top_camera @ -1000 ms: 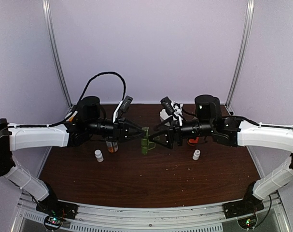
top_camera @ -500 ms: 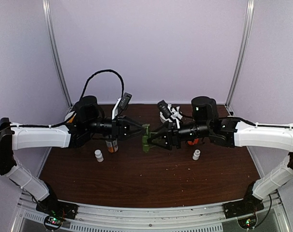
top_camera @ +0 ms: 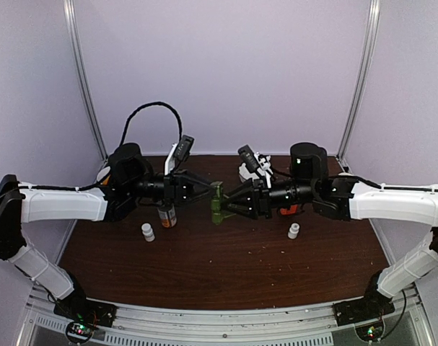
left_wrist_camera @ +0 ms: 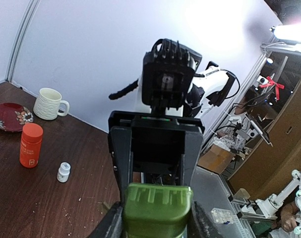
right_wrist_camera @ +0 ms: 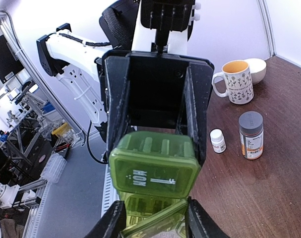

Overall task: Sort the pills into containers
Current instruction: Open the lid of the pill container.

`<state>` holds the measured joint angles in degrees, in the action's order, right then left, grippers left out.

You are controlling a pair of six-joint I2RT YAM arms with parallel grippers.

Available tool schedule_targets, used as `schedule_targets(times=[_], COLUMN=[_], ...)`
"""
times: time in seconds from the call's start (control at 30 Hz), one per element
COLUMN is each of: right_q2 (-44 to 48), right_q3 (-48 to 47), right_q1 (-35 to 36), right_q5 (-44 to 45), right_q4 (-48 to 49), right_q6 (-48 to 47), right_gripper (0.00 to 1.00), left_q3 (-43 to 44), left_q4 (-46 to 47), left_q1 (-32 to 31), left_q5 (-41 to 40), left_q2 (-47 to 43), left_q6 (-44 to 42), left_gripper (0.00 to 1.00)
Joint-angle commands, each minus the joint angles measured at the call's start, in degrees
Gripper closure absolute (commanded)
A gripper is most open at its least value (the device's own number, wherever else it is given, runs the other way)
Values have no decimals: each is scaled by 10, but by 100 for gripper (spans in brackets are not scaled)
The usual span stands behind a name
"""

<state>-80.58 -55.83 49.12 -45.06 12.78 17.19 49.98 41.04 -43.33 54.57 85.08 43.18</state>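
Observation:
The green pill box [top_camera: 217, 205], the strip of containers, hangs in the air above the table's middle, held by my left gripper. My left gripper [top_camera: 208, 194] is shut on one end of it; in the left wrist view that green pill box [left_wrist_camera: 157, 208] fills the gap in the left gripper [left_wrist_camera: 157, 224]. My right gripper [top_camera: 227, 205] faces it and is part open around the middle of the green pill box [right_wrist_camera: 155, 166], not yet shut; the end marked MON is in the left gripper. One lower lid looks ajar. Tiny pale specks [left_wrist_camera: 67, 214] dot the table; I cannot tell whether they are pills.
An orange bottle [left_wrist_camera: 30, 145] and a small white bottle [top_camera: 294, 231] stand under the right arm. A grey-capped labelled bottle [top_camera: 167, 215] and another small white bottle [top_camera: 148, 231] stand under the left arm. A white mug [left_wrist_camera: 50, 103] and a red plate [left_wrist_camera: 9, 115] sit at the back.
The right gripper's jaws have narrowed from wide open to part open, not yet closed on the green box. The left gripper has kept its hold and drifted slightly left.

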Motion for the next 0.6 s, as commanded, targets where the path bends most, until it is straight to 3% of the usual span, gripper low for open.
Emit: schedule_targets(times=[0.0, 0.2, 0.43, 0.57], right_q2=[-11, 0, 2, 1], right_q3=[4, 16, 20, 21], right_q1=[-13, -20, -25, -25], right_q5=[51, 83, 87, 43], right_q4=[-1, -1, -8, 16], right_q6=[1, 4, 0, 5], right_gripper=[61, 66, 57, 54], left_q3=[-3, -4, -3, -3], left_q4=[60, 52, 46, 46], left_q1=[-10, -9, -10, -9], left_q5=[43, 40, 37, 36], left_q2=[-4, -11, -12, -10], left_q6=[15, 11, 6, 7], left_gripper=[92, 91, 91, 92])
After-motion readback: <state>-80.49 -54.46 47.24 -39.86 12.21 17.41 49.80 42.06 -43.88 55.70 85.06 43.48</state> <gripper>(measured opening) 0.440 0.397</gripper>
